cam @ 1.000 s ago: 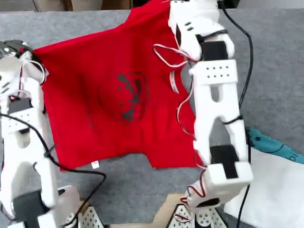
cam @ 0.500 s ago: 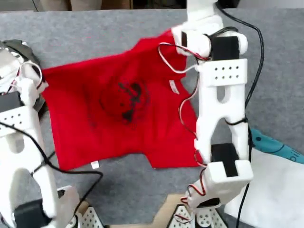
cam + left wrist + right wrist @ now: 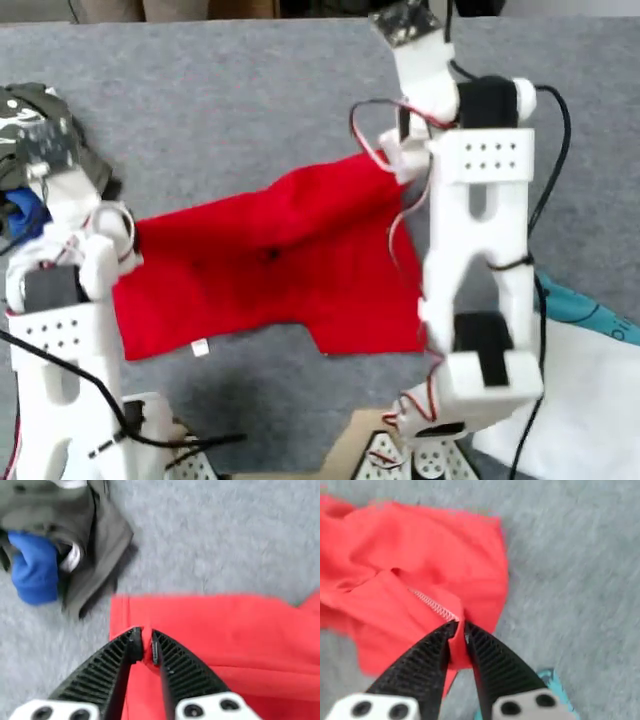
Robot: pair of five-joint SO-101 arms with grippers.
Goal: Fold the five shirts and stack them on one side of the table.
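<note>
1. Draped across the middle of the grey felt desk (image 3: 220,90): the soft red cotton shirt (image 3: 270,270), bunched between the two arms.
2. Clamped on its red edge with the left fingers (image 3: 117,667), near a dark bundle of clothes (image 3: 85,525).
3. Pinched likewise with the right fingers (image 3: 425,657), beside the white stitching (image 3: 435,605).
4. Probably light, limp and prone to sagging; best gripped at corners or seams and pulled evenly.
</note>
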